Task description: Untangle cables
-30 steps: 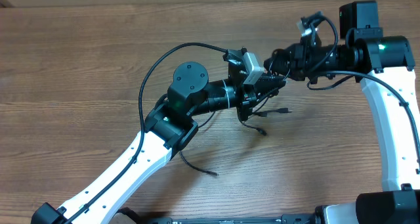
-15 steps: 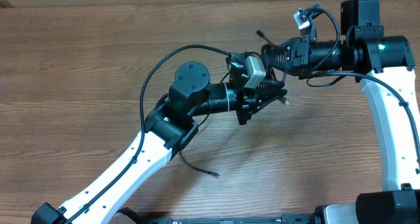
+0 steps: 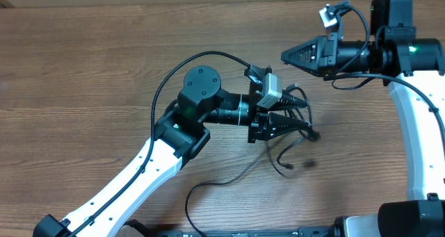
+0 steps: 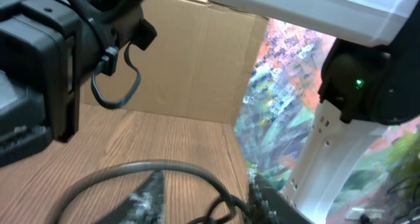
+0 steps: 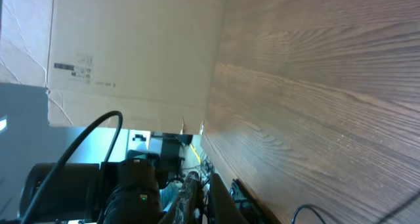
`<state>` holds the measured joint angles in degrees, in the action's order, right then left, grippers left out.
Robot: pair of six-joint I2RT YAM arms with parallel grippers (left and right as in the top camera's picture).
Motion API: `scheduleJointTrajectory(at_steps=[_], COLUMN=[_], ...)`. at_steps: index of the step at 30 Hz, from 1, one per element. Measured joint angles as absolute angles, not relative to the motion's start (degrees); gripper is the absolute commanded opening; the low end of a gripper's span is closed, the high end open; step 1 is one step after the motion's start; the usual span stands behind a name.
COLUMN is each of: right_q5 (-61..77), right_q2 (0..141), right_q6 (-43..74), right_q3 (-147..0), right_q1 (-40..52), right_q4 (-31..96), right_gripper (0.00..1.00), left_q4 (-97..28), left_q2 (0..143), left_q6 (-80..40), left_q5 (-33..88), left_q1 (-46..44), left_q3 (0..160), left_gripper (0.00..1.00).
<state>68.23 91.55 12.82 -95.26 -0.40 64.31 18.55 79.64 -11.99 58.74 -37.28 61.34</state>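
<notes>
Whereas a second earlier the two grippers had met nose to nose over the middle of the surface, the right gripper (image 3: 286, 56) had risen a little. Its jaws were clenched into a tapered black point with nothing seen between them. The left gripper (image 3: 292, 112) had shifted a little and its jaws had parted and released. The cables (image 3: 312, 133), thin glossy black cords, had dropped lower and hung in loose loops just right of those jaws, with small plug ends down on the brown wood-grain surface (image 3: 83, 70). In the left wrist view one blurred cord curved across the gap between the scuffed fingertips (image 4: 149, 196). A long strand (image 3: 229, 185) curled over the wood below.
</notes>
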Motion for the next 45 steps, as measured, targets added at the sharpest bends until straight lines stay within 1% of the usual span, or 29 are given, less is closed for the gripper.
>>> scheduleJointTrajectory(at_steps=[2,5,9,11,14,17,19,20,22,23,25,26,28,30,31,32,36,40,42,45], right_q5=[68.5,67.7,64.0,61.4,57.3,51.9,47.5,44.8,39.0,35.5,30.1,27.8,24.0,20.6,19.3,17.9,14.1,12.8,12.4,12.0], right_q2=[91.5,91.5,91.5,91.5,91.5,91.5,91.5,91.5,91.5,91.5,91.5,91.5,91.5,91.5,91.5,91.5,91.5,91.5,91.5,91.5], right_q6=[12.8,12.8,12.8,12.8,12.7,12.7,12.8,13.3,14.6,15.5,16.5,16.9,17.2,17.7,17.8,17.9,18.0,18.1,18.3,18.7], right_q3=[-95.3,-95.3,-95.3,-95.3,-95.3,-95.3,-95.3,-95.3,-95.3,-95.3,-95.3,-95.3,-95.3,-95.3,-95.2,-95.1,-90.5,-84.0,-80.1,-75.4], right_q1=[-1.3,-2.3,-3.5,-3.8,-3.9,-4.0,-4.0,-4.0,-4.0,-4.0,-4.0,-4.0,-4.1,-4.0,-4.0,-4.0,-4.0,-4.0,-4.1,-4.0], right_q4=[64.4,64.7,66.7,67.9,70.3,73.4,76.1,77.7,81.7,84.3,88.8,90.9,93.7,96.2,96.7,97.1,96.8,95.4,94.5,94.0], right_gripper=[0.04,0.05,0.08,0.09,0.11,0.19,0.23,0.27,0.35,0.46,0.57,0.61,0.66,0.72,0.78,0.81,0.83,0.81,0.79,0.79], left_q4=[18.3,18.2,18.0,17.6,15.4,9.9,5.2,3.3,-1.4,-4.0,-8.0,-9.5,-11.6,-12.5,-12.6,-12.6,-13.1,-14.6,-15.0,-15.3], left_q2=[79.6,79.6,79.6,79.6,79.6,79.6,79.6,79.6,79.6,79.6,79.6,79.6,79.6,79.6,79.6,79.6,79.6,79.6,79.6,79.6], left_q6=[-11.9,-12.2,-13.7,-14.2,-14.8,-15.1,-14.8,-14.7,-13.6,-12.8,-11.5,-11.0,-10.5,-10.2,-10.1,-10.1,-9.9,-9.9,-9.9,-9.9], left_q5=[59.6,60.1,60.5,60.7,60.7,59.7,59.2,59.0,58.5,58.0,56.1,54.8,51.4,47.4,45.8,44.3,38.2,34.3,32.3,30.4], left_q1=[-36.5,-34.6,-31.4,-29.8,-28.3,-27.7,-27.7,-27.7,-27.7,-27.7,-27.7,-27.7,-27.7,-27.7,-27.7,-27.7,-27.7,-27.7,-27.7,-27.7], left_q3=[61.3,61.3,61.3,61.3,61.3,61.4,61.4,61.4,61.4,61.4,61.4,61.4,61.4,61.4,61.4,61.4,61.4,61.4,61.4,61.4], left_gripper=[0.17,0.08,0.04,0.05,0.14,0.24,0.28,0.32,0.33,0.36,0.51,0.57,0.62,0.75,0.8,0.84,0.94,0.98,0.98,0.99])
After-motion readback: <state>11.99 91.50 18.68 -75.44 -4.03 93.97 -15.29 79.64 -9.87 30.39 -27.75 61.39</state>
